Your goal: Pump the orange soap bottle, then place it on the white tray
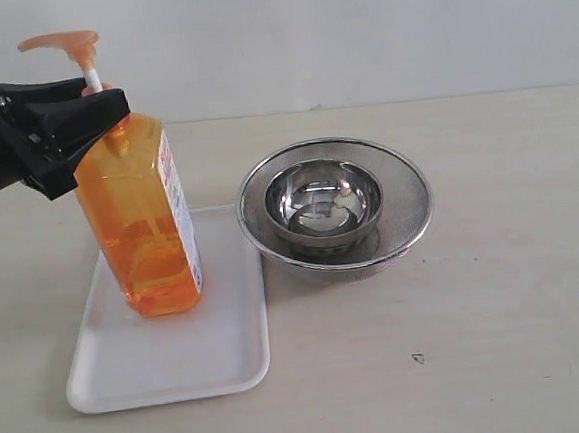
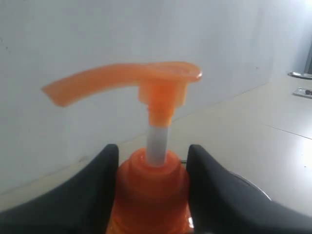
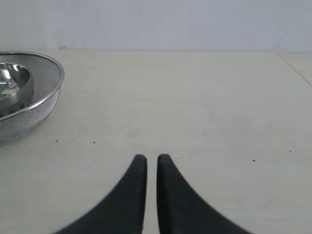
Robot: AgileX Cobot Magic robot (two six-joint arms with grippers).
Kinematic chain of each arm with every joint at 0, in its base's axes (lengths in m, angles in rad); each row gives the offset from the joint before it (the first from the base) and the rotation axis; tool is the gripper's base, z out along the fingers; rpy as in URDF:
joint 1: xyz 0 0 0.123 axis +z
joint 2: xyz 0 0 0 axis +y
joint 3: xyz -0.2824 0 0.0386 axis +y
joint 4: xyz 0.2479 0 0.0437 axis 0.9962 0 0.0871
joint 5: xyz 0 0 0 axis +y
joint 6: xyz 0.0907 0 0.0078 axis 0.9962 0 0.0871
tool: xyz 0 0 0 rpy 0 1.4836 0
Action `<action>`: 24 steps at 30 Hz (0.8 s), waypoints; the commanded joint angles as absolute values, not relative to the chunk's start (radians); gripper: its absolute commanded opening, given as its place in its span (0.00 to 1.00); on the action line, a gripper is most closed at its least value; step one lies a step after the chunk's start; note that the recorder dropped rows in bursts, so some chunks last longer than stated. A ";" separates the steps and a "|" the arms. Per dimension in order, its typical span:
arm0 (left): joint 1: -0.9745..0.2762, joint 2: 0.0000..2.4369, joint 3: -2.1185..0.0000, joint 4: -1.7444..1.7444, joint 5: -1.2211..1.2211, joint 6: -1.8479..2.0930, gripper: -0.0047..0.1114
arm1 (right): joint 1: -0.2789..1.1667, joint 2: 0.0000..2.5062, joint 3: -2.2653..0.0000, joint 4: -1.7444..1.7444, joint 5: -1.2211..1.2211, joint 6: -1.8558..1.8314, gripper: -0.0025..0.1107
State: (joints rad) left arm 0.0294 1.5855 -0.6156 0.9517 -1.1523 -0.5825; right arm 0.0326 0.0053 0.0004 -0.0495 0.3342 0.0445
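beige table (image 1: 501, 360) fills the frame. white tray (image 1: 181, 370) sits lower left, its right edge just beside the mesh strainer (image 1: 410, 222). strainer is centre frame with 1 steel bowl (image 1: 328, 198) nested inside. orange soap bottle (image 1: 150, 227) is left of centre, base on the tray's upper half, leaning slightly, label facing right. left gripper (image 1: 106, 103) comes in from upper left, jaws clamped on the bottle's neck collar, under the pump nozzle (image 1: 60, 41). nozzle is up, white stem exposed. right gripper (image 3: 151, 160) is over bare table, jaws nearly together with 1 thin slit, holding nothing.
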 commanded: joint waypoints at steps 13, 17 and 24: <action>0.025 1.603 -0.626 0.962 -1.221 -0.582 0.08 | 0.029 0.000 0.000 -0.055 0.331 0.043 0.07; 0.025 1.603 -0.626 0.983 -1.221 -0.590 0.22 | 0.029 0.000 0.000 -0.055 0.331 0.043 0.07; 0.025 1.603 -0.626 0.983 -1.221 -0.590 0.80 | 0.029 0.000 0.000 -0.055 0.331 0.043 0.07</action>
